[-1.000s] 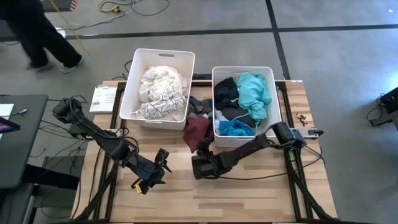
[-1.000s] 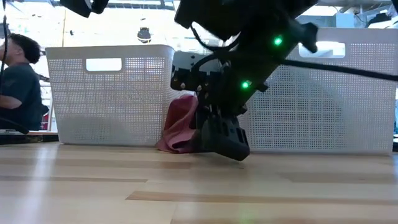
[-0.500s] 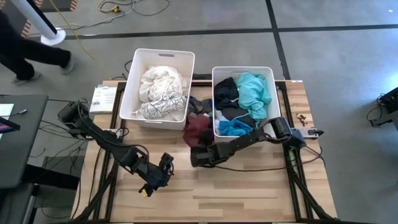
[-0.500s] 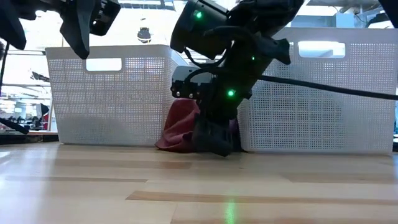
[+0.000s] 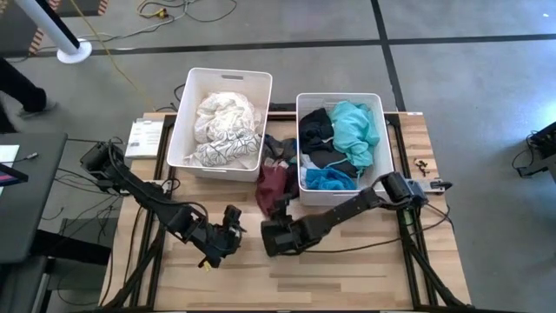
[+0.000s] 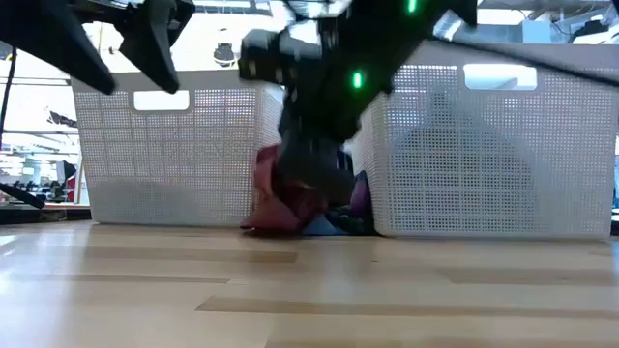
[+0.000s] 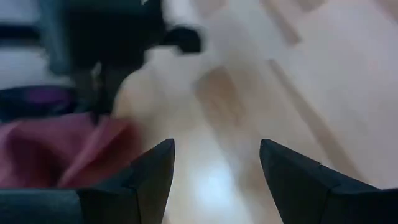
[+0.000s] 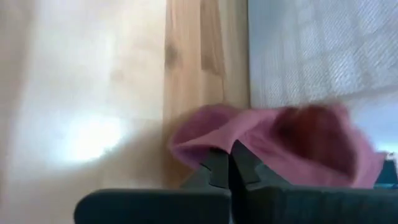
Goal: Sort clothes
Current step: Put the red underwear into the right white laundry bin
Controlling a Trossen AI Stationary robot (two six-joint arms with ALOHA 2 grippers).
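The right tool (image 8: 225, 163) has its fingers pressed together on a fold of the maroon soft fabric garment (image 5: 274, 184), which lies on the wooden desk (image 5: 347, 269) in the gap between the two white perforated plastic bins (image 5: 185, 122). The left tool (image 7: 214, 165) hangs over bare desk near the garment, fingers spread apart and holding nothing.
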